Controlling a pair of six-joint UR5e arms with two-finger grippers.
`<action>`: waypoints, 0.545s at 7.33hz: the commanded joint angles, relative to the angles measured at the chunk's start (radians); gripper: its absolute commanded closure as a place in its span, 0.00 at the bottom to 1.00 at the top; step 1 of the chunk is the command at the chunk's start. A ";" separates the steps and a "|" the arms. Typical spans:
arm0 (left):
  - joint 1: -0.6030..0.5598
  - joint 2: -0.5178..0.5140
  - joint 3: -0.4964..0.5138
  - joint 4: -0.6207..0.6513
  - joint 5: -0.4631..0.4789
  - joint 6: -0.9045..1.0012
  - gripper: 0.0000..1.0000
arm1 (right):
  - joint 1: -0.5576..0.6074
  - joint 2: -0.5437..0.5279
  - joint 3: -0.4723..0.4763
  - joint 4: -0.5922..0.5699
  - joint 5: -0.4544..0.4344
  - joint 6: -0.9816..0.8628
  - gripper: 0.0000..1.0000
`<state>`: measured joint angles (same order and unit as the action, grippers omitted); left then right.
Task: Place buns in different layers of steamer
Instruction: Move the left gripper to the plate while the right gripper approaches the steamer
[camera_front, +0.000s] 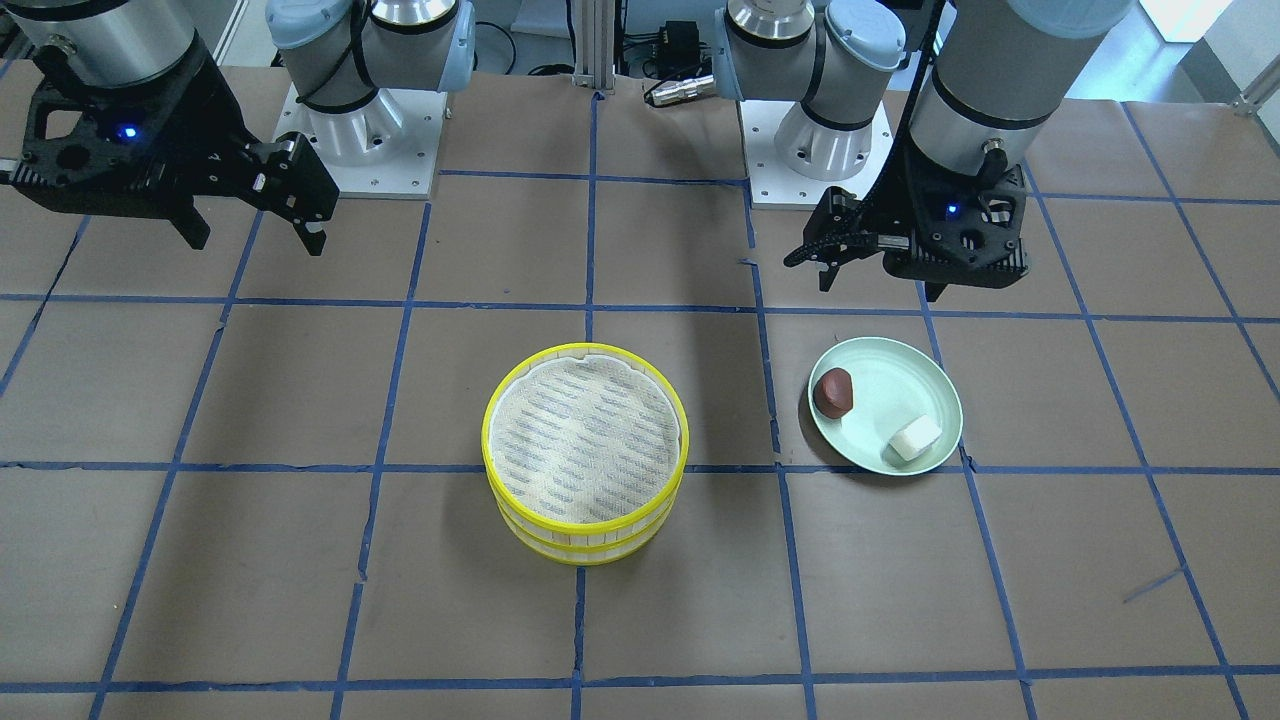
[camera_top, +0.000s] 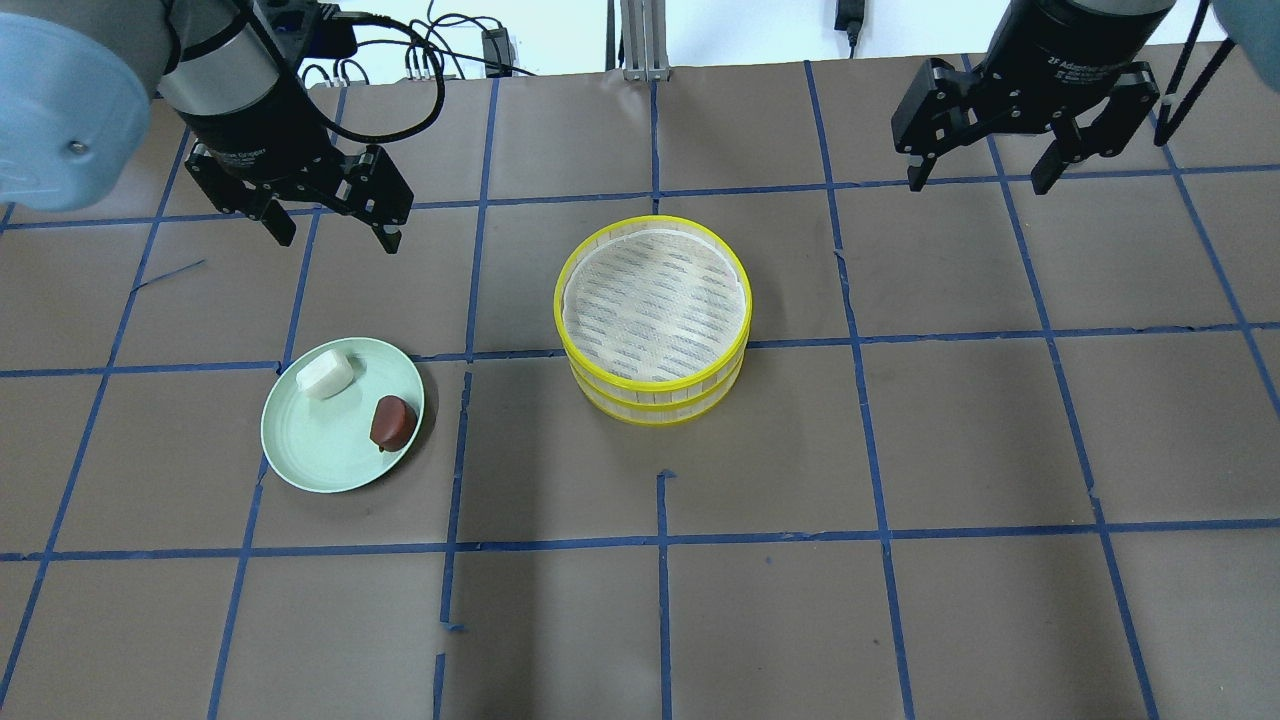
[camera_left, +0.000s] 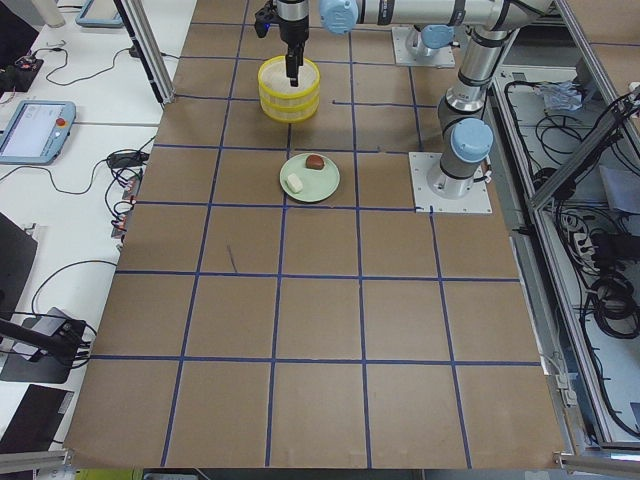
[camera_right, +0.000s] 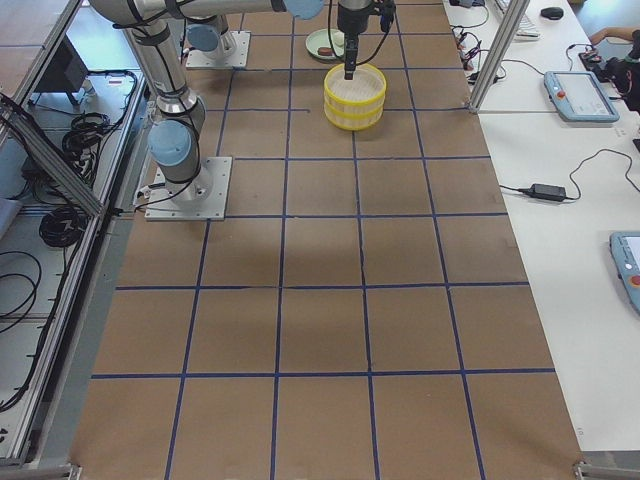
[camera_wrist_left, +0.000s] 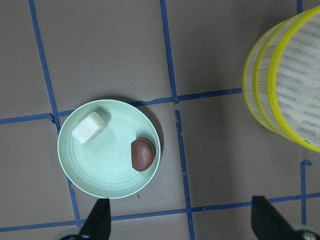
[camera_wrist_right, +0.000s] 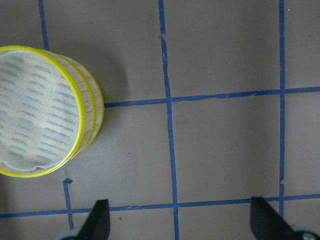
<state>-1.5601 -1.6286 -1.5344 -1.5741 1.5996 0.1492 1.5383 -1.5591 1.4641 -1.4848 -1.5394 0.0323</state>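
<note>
The white bun (camera_top: 325, 374) and the dark reddish-brown bun (camera_top: 392, 421) lie on a pale green plate (camera_top: 315, 450); both also show in the left wrist view, white bun (camera_wrist_left: 89, 127), brown bun (camera_wrist_left: 142, 154). The two steamer layers (camera_top: 654, 318) stand stacked mid-table, with the top liner bare. My left gripper (camera_top: 332, 232) is open and empty, high above the table beyond the plate. My right gripper (camera_top: 978, 177) is open and empty, high to the right of the steamer (camera_wrist_right: 47, 110).
The table is brown paper with a blue tape grid (camera_top: 660, 540). The arm bases (camera_front: 360, 130) stand at the robot's side of the table. Cables and a pendant (camera_left: 35, 130) lie off the table's edge.
</note>
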 joint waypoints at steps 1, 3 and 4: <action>0.021 0.004 -0.016 0.006 0.010 0.105 0.00 | 0.003 -0.004 0.006 -0.002 0.001 0.014 0.00; 0.040 -0.003 -0.114 0.053 0.013 0.105 0.00 | 0.038 0.081 0.013 -0.069 0.005 0.146 0.00; 0.061 -0.029 -0.189 0.163 0.014 0.113 0.00 | 0.134 0.102 0.018 -0.092 -0.016 0.155 0.00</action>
<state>-1.5203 -1.6355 -1.6411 -1.5101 1.6118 0.2535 1.5883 -1.4944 1.4772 -1.5403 -1.5381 0.1503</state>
